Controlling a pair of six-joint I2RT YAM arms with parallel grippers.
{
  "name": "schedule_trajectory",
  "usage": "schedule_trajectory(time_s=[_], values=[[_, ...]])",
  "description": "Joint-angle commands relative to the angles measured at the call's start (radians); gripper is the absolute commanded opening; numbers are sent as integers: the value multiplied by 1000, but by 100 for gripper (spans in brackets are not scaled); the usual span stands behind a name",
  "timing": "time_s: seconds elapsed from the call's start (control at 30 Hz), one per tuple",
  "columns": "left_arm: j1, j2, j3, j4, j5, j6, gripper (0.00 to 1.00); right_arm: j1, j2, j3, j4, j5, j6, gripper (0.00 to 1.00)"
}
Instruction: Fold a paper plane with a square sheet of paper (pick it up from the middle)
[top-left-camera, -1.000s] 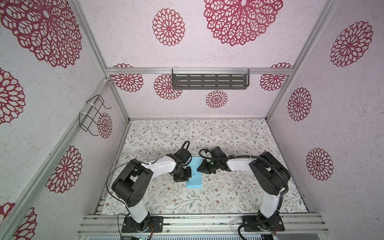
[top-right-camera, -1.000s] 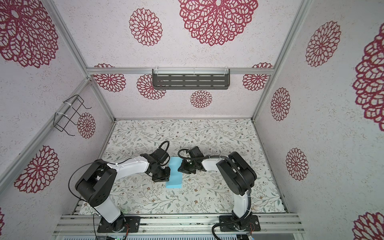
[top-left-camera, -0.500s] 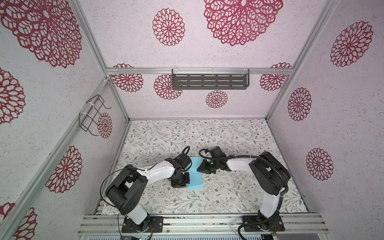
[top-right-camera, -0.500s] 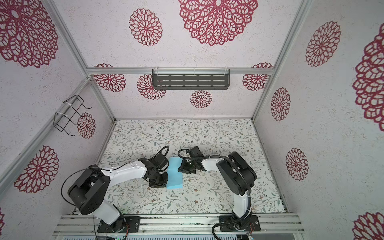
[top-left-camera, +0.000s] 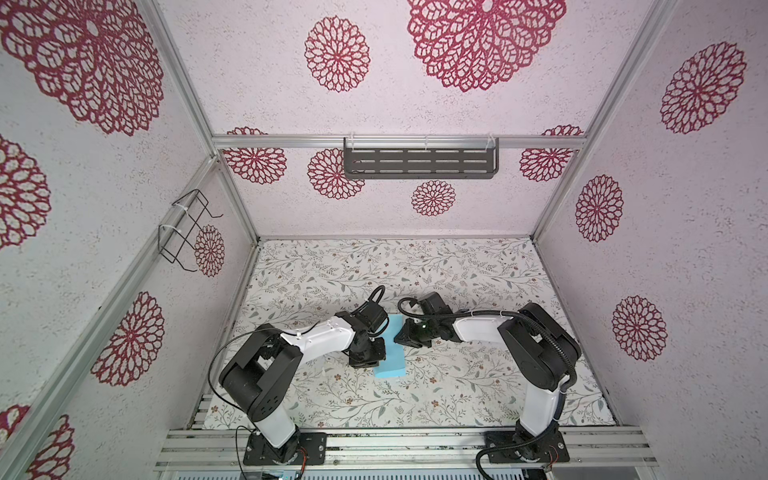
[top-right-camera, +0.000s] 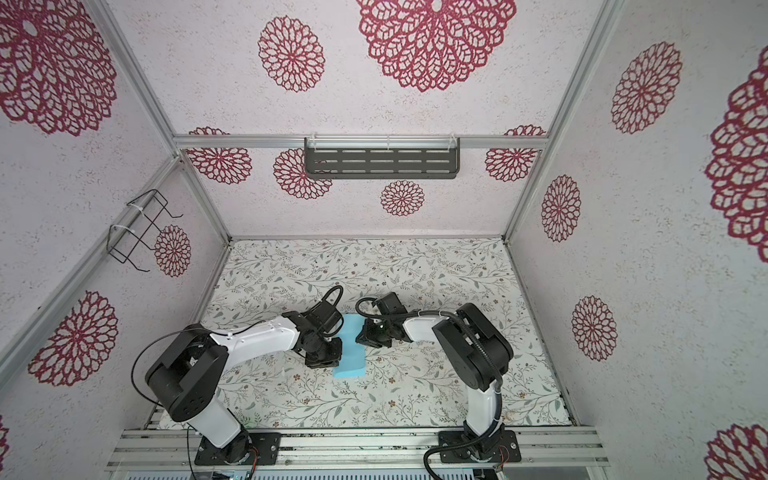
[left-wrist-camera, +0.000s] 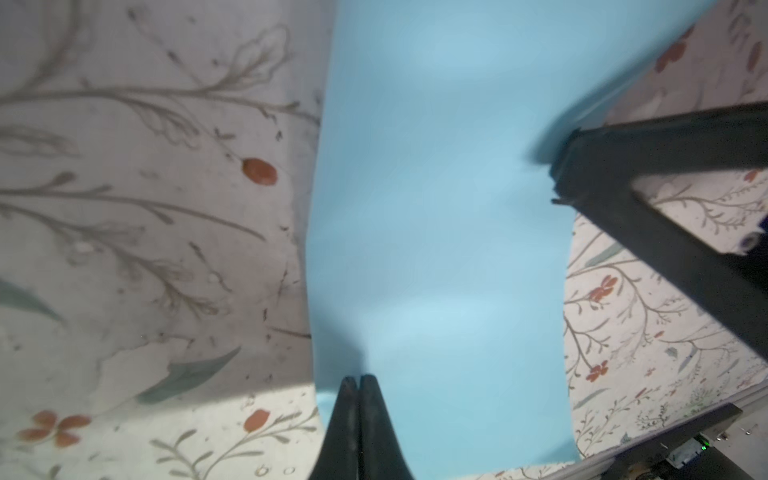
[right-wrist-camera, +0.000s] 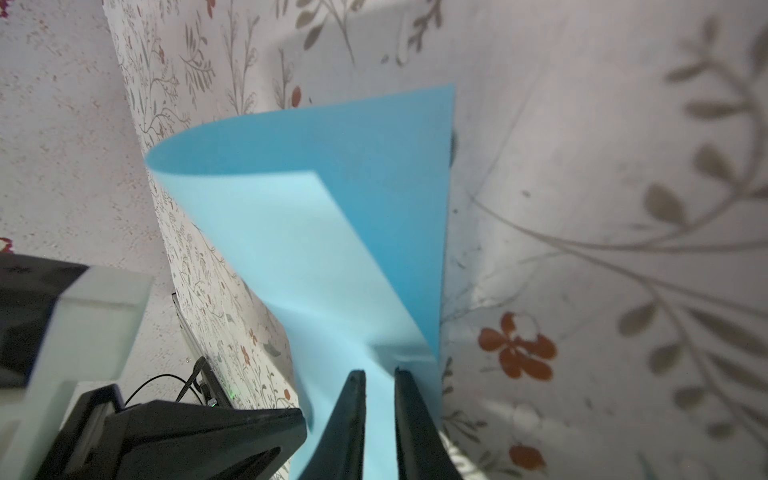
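The square sheet of paper (top-left-camera: 395, 361) (top-right-camera: 351, 361) is light blue and lies folded over on itself in the middle of the floral table, between both grippers. No paper plane shape shows. My left gripper (top-left-camera: 374, 363) (left-wrist-camera: 358, 380) is shut, its tips pressed down on the paper (left-wrist-camera: 436, 208) near its left edge at the front. My right gripper (top-left-camera: 401, 338) (right-wrist-camera: 380, 372) rests on the right edge of the upper layer (right-wrist-camera: 291, 249), its jaws a narrow gap apart. That layer bows up loosely over the darker lower one. One of the right gripper's fingers (left-wrist-camera: 590, 166) touches the paper's edge.
Walls close in the table on three sides. A grey slotted shelf (top-left-camera: 419, 163) hangs on the back wall and a wire rack (top-left-camera: 187, 228) on the left wall. A metal rail (top-left-camera: 395, 444) with both arm bases runs along the front edge.
My left gripper, still shut, has barely moved at the paper's left side. The right gripper has stayed where it was.
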Motion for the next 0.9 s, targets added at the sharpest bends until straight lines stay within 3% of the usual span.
schedule_trajectory(time_s=[0.0, 0.33, 0.57, 0.73, 0.87], values=[[-17, 2, -17, -18, -15, -11, 5, 0, 83, -32, -157, 165, -24, 19], [-104, -31, -74, -79, -91, -98, 5, 0, 91, -32, -132, 175, 1, 19], [-129, -137, -90, -144, -135, -121, 5, -1, 86, -41, -124, 174, -1, 19], [-85, -173, -17, -108, -138, -50, 6, 0, 86, -43, -119, 174, -7, 19], [27, -138, 19, -4, -85, 19, 6, 0, 86, -40, -123, 168, -11, 19]])
